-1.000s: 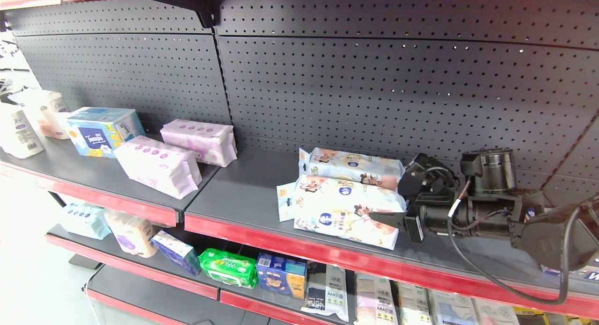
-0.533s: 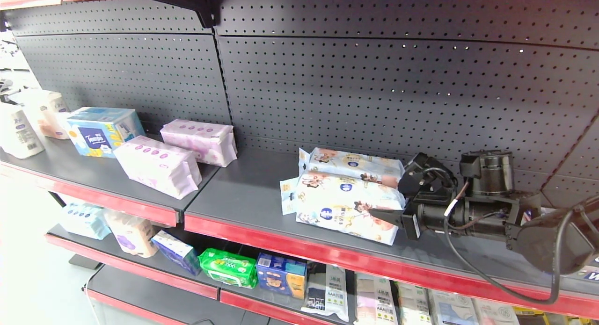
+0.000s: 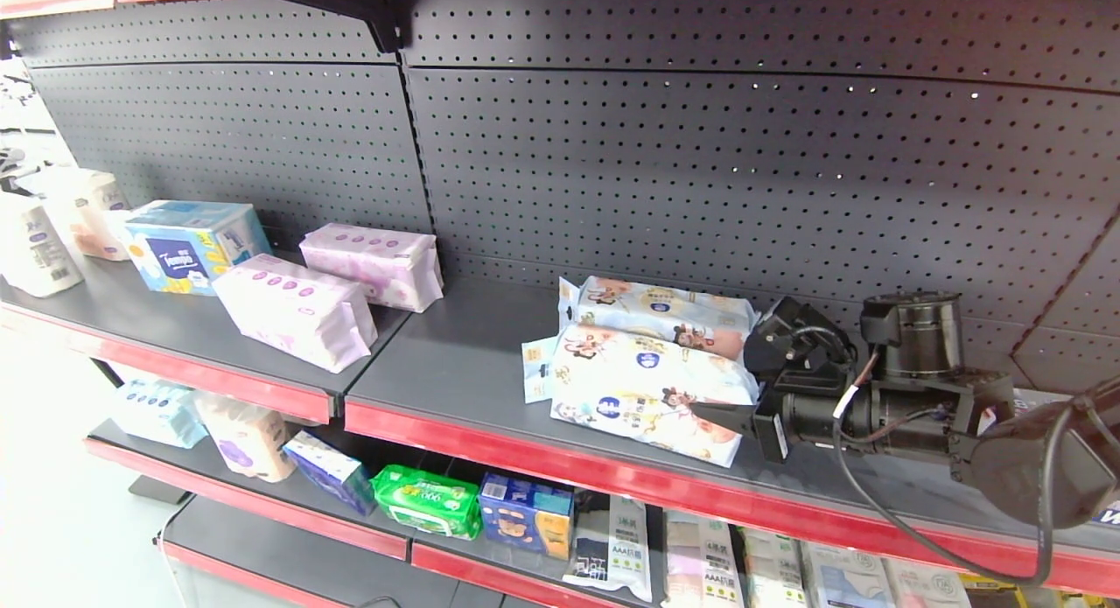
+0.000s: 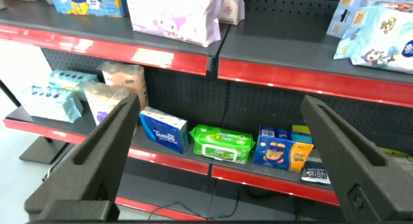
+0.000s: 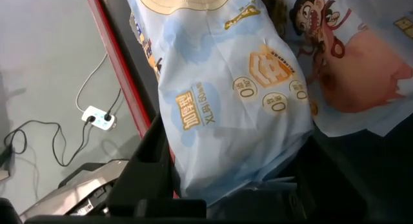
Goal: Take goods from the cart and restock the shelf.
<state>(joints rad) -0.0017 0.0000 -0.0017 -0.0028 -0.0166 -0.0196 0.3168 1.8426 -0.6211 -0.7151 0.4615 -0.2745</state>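
A pale blue baby-print pack point(image 3: 634, 389) lies on the dark shelf point(image 3: 455, 372), just behind its red front edge. My right gripper point(image 3: 726, 394) comes in from the right and is shut on the pack's right end. In the right wrist view the pack point(image 5: 232, 101) bulges between the two black fingers point(image 5: 155, 159). A second pack of the same kind point(image 3: 656, 310) lies directly behind the first, touching it. My left gripper point(image 4: 218, 102) hangs open and holds nothing, lower down in front of the lower shelves.
Two pink packs point(image 3: 297, 310) and a blue tissue box point(image 3: 192, 241) sit further left on the same shelf level. The shelf below holds a green wipes pack point(image 4: 222, 143) and small blue boxes point(image 4: 281, 150). Bare shelf lies between the pink packs and the held pack.
My right arm rose slightly with the pack, then sank a little. The pack's left end has swung slightly toward the pack behind. Everything else is still.
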